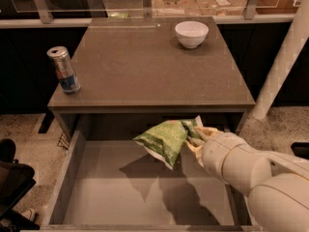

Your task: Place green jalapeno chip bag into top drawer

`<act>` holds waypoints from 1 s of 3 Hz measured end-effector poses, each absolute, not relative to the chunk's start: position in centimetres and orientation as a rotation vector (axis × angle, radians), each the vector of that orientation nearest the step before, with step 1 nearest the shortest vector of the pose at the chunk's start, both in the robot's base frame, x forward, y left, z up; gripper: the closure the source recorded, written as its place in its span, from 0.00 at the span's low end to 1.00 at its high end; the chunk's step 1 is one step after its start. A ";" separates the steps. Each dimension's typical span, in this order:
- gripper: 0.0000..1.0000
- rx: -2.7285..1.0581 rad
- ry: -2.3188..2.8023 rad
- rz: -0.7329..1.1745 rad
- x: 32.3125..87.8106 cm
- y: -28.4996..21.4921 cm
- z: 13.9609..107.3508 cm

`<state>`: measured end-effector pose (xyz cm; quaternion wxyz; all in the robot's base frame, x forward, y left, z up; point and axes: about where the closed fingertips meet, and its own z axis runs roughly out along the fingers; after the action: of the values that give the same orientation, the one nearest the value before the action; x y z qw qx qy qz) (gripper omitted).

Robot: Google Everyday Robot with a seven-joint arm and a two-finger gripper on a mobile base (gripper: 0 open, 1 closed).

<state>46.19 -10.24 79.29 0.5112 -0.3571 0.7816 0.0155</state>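
- The green jalapeno chip bag (164, 140) hangs in the air above the open top drawer (67, 178), near its back edge and a little right of centre.
- The bag is crumpled and tilted: its lower corner points down toward the drawer bottom, and its upper right end runs into the gripper (197, 138).
- The gripper is pinched closed on that right end of the bag. Its cream fingers (208, 131) show just beside the green foil, and nothing else is in its hold.
- The bag touches neither the drawer bottom nor the walls. Its dark shadow (145, 175) lies on the flat grey-brown bottom below it.
- The robot's thick cream arm (251, 170) reaches in from the lower right, over the drawer's right side.
- The drawer is pulled out toward the camera from under the table (145, 66). Its thin side walls show on the left and at the front.
- On the tabletop, 1 silver-and-blue drink can (64, 69) stands upright near the left edge.
- 1 white bowl (191, 34) sits near the back right of the tabletop, well apart from the can.
- A white post (282, 57) leans up at the right of the table, and speckled floor (24, 129) shows on the left.
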 end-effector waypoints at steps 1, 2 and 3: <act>1.00 -0.760 1.858 0.127 44.8 -12.3 76.1; 1.00 -0.755 1.904 0.138 43.6 -13.7 73.1; 1.00 -0.755 1.904 0.138 43.6 -13.7 73.1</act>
<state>43.59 -13.69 73.13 0.5178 -0.3146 0.7935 0.0575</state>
